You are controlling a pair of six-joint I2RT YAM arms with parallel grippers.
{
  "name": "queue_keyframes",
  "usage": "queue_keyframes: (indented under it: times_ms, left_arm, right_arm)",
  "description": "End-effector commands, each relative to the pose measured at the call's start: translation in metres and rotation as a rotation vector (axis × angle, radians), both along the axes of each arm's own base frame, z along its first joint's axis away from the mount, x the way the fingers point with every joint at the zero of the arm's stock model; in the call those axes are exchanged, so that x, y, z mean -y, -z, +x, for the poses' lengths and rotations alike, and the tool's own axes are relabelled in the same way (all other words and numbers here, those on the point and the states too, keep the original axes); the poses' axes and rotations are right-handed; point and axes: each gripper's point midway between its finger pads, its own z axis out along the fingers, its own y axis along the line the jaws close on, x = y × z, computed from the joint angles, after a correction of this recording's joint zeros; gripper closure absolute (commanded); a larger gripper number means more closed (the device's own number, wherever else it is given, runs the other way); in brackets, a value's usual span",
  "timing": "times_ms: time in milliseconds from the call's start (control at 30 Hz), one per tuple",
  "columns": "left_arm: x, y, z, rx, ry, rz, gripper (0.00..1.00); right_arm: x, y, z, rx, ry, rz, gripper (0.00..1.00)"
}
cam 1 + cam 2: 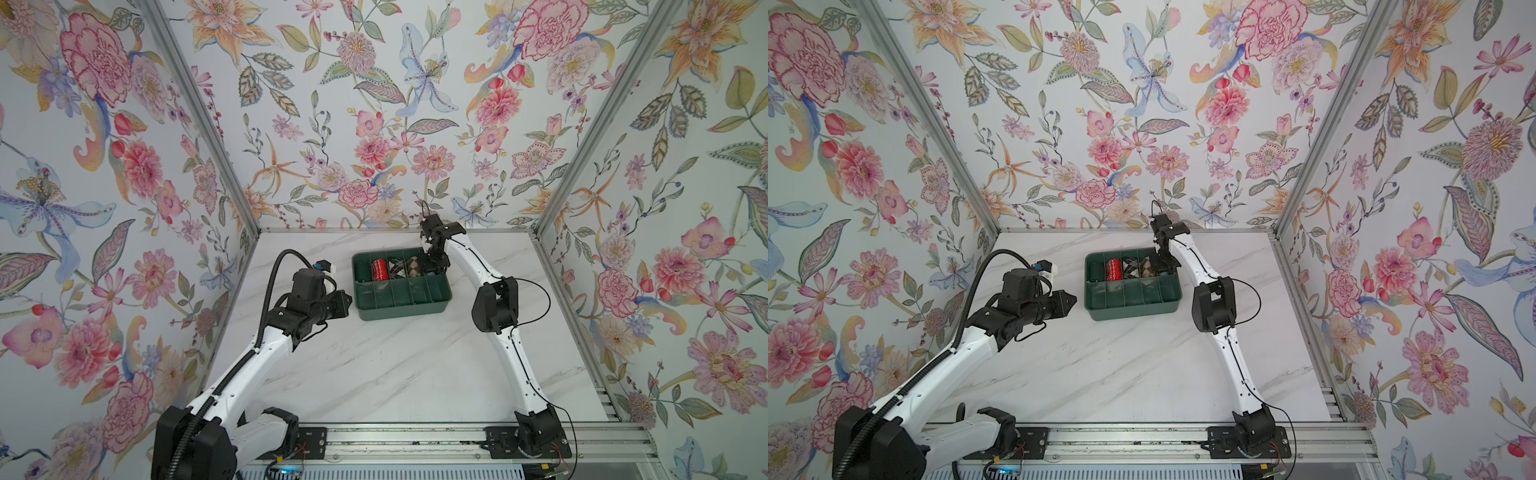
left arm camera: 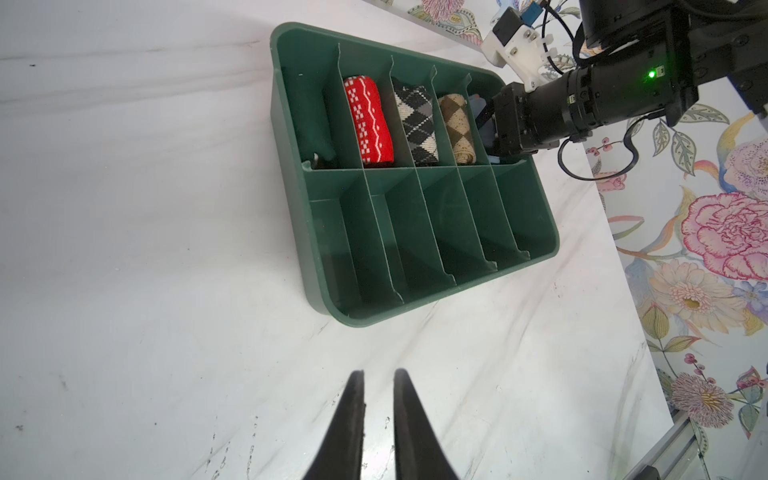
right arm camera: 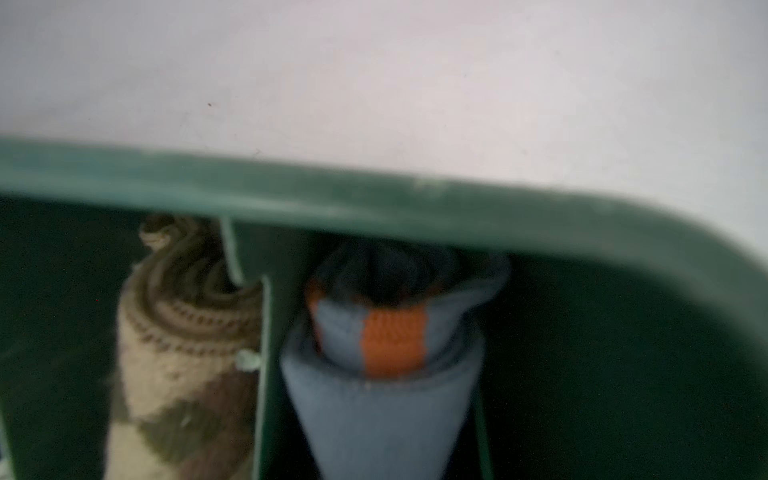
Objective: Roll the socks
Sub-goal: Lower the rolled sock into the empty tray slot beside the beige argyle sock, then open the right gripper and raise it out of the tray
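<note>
The socks [image 3: 386, 399] are a grey-blue roll with an orange stripe, lying in the far right back compartment of the green tray [image 3: 374, 199]. My right gripper [image 1: 432, 266] reaches down into that compartment and is shut on the roll, whose sides are pinched between the dark fingers. In the left wrist view only a sliver of the socks [image 2: 478, 104] shows beside the right gripper [image 2: 494, 124]. My left gripper [image 2: 378, 378] hovers over bare table left of the tray [image 1: 403, 313]. Its fingers stand a little apart with nothing between them.
The tray's back row also holds a red white-patterned bundle [image 2: 368, 120], a black-white argyle bundle [image 2: 415, 122] and a brown argyle bundle [image 2: 457, 124]. Thin dividers split the tray; its front row is empty. Flowered walls close in the marble table on three sides.
</note>
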Motion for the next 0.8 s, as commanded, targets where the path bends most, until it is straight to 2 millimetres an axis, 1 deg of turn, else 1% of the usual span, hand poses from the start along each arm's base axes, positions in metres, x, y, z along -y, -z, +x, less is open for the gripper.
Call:
queue_keyframes:
  times_ms: [0, 33, 67, 200, 367, 433, 600, 767]
  left_arm:
    - [-0.010, 0.005, -0.003, -0.010, -0.040, 0.018, 0.81]
    - [-0.012, 0.005, -0.003, -0.011, -0.045, 0.021, 0.81]
    - [-0.013, 0.005, -0.003, -0.006, -0.051, 0.024, 0.80]
    - [-0.016, 0.000, -0.002, 0.026, -0.067, 0.026, 0.78]
    - [-0.017, 0.001, -0.005, 0.025, -0.064, 0.026, 0.77]
    - [-0.018, 0.001, -0.008, 0.024, -0.067, 0.024, 0.77]
    - [-0.022, 0.003, -0.015, 0.030, -0.082, 0.022, 0.77]
    - [-0.026, 0.009, -0.023, 0.023, -0.091, 0.024, 0.77]
  right_arm:
    - [0.018, 0.021, -0.004, -0.050, 0.035, -0.058, 0.74]
    - [0.019, 0.020, -0.003, -0.047, 0.039, -0.059, 0.69]
    - [0.020, 0.019, -0.002, -0.044, 0.042, -0.057, 0.66]
    - [0.023, 0.017, 0.000, -0.038, 0.052, -0.061, 0.59]
    - [0.023, 0.011, 0.000, -0.024, 0.054, -0.068, 0.57]
    - [0.025, 0.006, 0.002, -0.008, 0.058, -0.078, 0.57]
    - [0.023, -0.021, 0.011, 0.071, 0.057, -0.080, 0.57]
    - [0.020, -0.043, 0.016, 0.125, 0.054, -0.061, 0.55]
